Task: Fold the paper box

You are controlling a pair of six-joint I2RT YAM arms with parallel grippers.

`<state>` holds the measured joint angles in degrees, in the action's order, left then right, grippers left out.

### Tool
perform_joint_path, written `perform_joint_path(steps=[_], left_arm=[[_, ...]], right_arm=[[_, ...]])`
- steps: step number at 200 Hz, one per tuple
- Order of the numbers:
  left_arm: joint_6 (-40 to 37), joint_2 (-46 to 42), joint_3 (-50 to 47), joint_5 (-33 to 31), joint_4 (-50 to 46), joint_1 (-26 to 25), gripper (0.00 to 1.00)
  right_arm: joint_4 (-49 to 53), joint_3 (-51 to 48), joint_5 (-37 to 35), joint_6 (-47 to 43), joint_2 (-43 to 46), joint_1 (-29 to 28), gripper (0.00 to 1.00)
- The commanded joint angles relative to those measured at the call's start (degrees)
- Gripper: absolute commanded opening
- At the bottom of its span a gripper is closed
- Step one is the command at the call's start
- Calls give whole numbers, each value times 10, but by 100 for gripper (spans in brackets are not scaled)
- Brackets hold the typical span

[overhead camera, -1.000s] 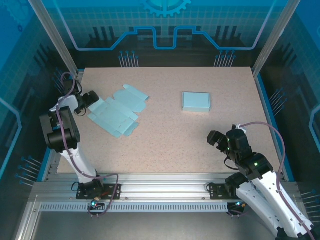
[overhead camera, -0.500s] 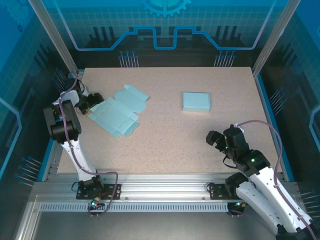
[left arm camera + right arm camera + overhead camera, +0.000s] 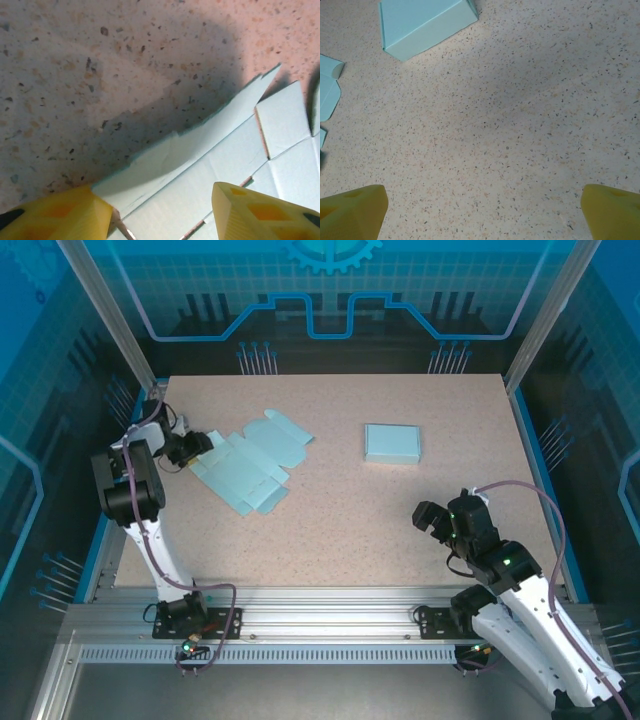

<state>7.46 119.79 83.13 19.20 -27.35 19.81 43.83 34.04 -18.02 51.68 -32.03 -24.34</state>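
Note:
The unfolded paper box (image 3: 250,468), a pale blue flat sheet with flaps, lies at the table's left. My left gripper (image 3: 200,447) is at its left edge. In the left wrist view the yellow fingers (image 3: 55,212) stand partly apart over the sheet (image 3: 210,155), with a slightly raised flap edge between them and a clear gap, so the left gripper (image 3: 157,200) is open. My right gripper (image 3: 432,517) hovers wide open over bare table at the near right, and the right wrist view shows nothing between the fingers of that gripper (image 3: 482,195).
A folded pale blue box (image 3: 392,443) sits right of centre toward the back, also at the top left of the right wrist view (image 3: 422,20). Metal frame posts and blue walls ring the speckled table (image 3: 350,530).
My left gripper moved right onto the sheet's left edge and its jaws narrowed. The flat sheet shifted a little to the right. The right arm barely moved.

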Motion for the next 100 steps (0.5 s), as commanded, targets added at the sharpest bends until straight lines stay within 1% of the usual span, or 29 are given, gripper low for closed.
perform_joint_path(steps=[1,9,30,39,50,61,74,100], left_arm=[[11,-51,-39,42,10,-6,55],[18,-62,-54,55,22,-6,53],[38,-80,-88,86,58,-6,54],[42,-81,-93,86,66,-6,57],[42,-74,-84,72,58,-6,62],[41,-62,-65,56,40,-5,72],[42,-47,-43,52,25,-5,80],[42,-9,12,58,-9,-4,81]], right_arm=[[-8,-9,-9,6,7,3,100],[-10,-12,-7,7,6,3,100],[-16,-16,-5,8,6,3,100],[-17,-18,-5,7,6,2,100],[-17,-18,-5,4,6,3,100],[-16,-16,-5,1,7,3,100],[-11,-12,-8,-1,7,3,100],[-7,-14,-11,-2,12,2,100]])
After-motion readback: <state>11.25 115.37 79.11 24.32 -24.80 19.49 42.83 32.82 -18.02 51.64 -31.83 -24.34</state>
